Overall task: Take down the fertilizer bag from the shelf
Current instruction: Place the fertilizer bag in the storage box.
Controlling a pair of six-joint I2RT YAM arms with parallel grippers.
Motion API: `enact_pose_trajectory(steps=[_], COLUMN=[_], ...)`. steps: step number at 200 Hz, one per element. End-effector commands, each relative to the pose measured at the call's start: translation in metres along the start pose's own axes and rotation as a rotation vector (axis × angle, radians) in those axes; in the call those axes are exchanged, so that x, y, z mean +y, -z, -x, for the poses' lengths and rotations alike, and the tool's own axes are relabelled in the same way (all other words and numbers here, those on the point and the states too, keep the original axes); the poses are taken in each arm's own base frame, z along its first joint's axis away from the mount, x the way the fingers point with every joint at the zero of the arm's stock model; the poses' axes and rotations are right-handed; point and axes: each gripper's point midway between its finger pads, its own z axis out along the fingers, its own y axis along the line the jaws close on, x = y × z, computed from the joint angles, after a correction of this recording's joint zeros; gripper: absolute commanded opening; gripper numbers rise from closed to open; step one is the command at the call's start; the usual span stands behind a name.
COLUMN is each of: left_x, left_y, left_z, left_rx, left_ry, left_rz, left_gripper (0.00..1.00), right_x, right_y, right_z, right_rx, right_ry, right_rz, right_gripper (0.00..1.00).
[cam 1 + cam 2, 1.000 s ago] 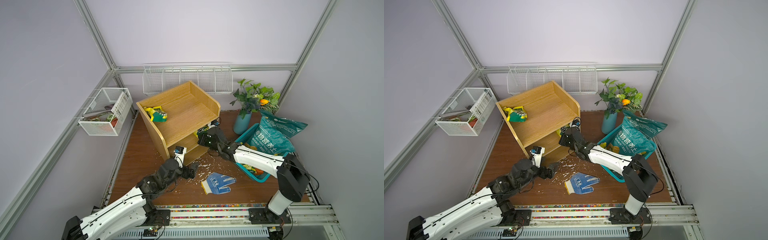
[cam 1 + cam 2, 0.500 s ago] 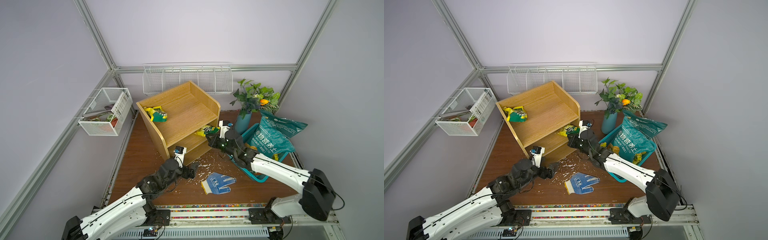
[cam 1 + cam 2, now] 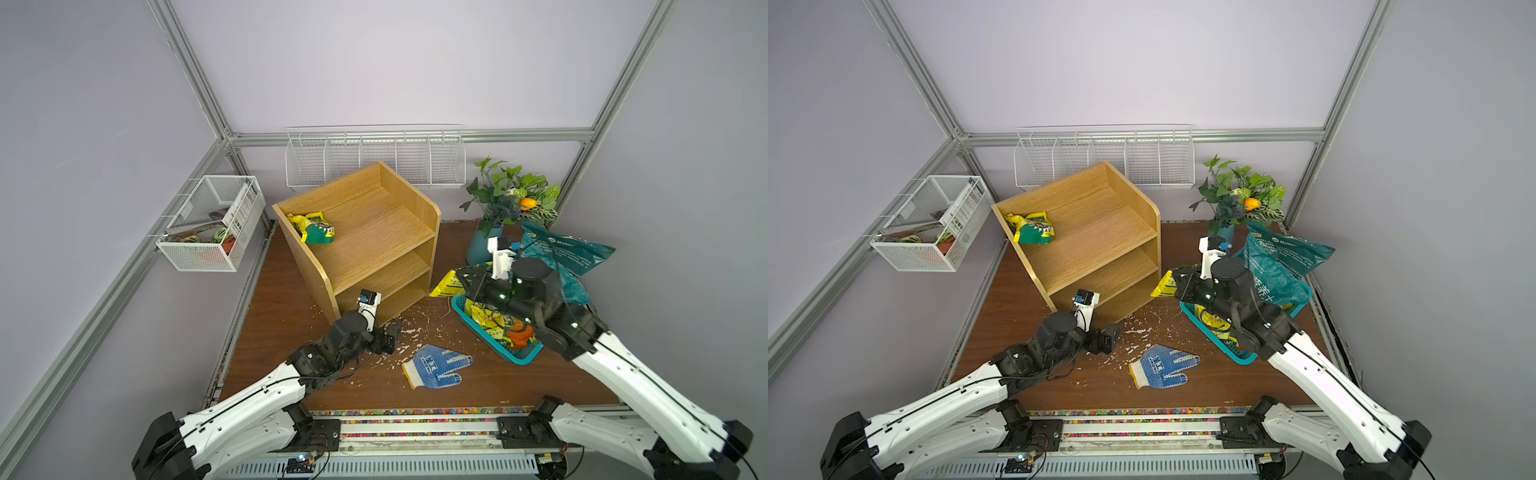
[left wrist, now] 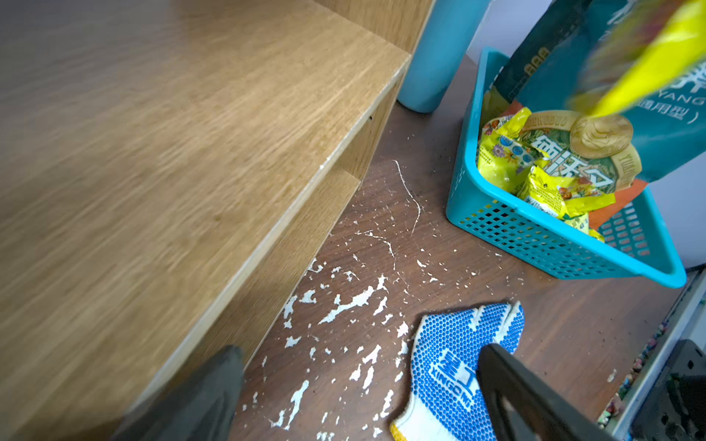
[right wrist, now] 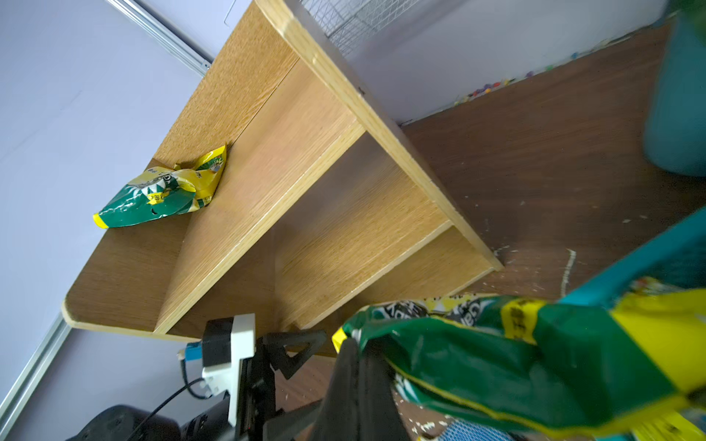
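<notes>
Right gripper (image 3: 460,277) is clamped on a yellow-green bag (image 3: 445,285) in both top views. It is clear of the shelf (image 3: 374,237), at its 3 o'clock, over the basket (image 3: 517,358) rim. Left gripper (image 3: 392,332) sits at the shelf's 6 o'clock.

Left wrist: jaws wide, empty.

Right wrist: the bag is pinched between the fingers. Its twin (image 5: 164,191) lies on the top tier, so probably one is down and one is left.

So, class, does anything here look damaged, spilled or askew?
White flecks litter the table before the shelf, like chipped surface or spilled scraps. The shelf sits askew to the back wall, and a glove lies loose beside them.
</notes>
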Motion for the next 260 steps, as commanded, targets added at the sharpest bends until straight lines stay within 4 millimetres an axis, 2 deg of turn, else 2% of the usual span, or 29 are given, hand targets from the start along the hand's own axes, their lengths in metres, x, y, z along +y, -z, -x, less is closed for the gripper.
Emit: enact_pose_trajectory(steps=[1,31,62,86,103,114,128,155,208,228,260], left_x=[-0.018,-0.028,-0.033,-0.032,-0.03,-0.029,-0.028,-0.024,-0.02,-0.02,-0.017], left_y=[-0.001,-0.012,-0.017,-0.017,-0.016,-0.015,-0.013,-0.009,-0.004,-0.004,-0.002], left_z=[0.03,0.036,0.037,0.036,0.034,0.031,0.029,0.026,0.026,0.028,0.028], left_rx=[-0.066,-0.056,-0.039,-0.036,-0.034,-0.031,-0.029,-0.023,-0.038,-0.043,-0.056], left_ry=[-0.028,-0.035,-0.041,-0.042,-0.037,-0.03,-0.025,-0.02,-0.015,-0.014,-0.005], left_rz=[-0.061,-0.091,-0.109,-0.105,-0.099,-0.096,-0.095,-0.083,-0.07,-0.071,-0.06], left_gripper=[1.0,1.0,1.0,1.0,1.0,1.0,1.0,1.0,1.0,1.0,1.0], right_x=[-0.045,-0.085,-0.108,-0.13,-0.153,-0.163,-0.174,-0.179,-0.209,-0.224,-0.261], right_y=[0.043,0.08,0.092,0.106,0.12,0.121,0.118,0.098,0.044,0.029,0.038], right_z=[-0.01,-0.031,-0.048,-0.051,-0.048,-0.045,-0.046,-0.053,-0.096,-0.116,-0.169], right_rx=[0.027,-0.009,-0.018,-0.047,-0.118,-0.171,-0.227,-0.25,0.043,0.159,0.28], right_ry=[0.032,-0.008,-0.101,-0.123,-0.116,-0.097,-0.087,-0.104,-0.147,-0.236,-0.356], right_rz=[-0.219,-0.359,-0.411,-0.514,-0.619,-0.644,-0.667,-0.622,-0.658,-0.668,-0.82], right_gripper=[0.0,0.0,0.0,0.0,0.0,0.0,0.0,0.0,0.0,0.0,0.0])
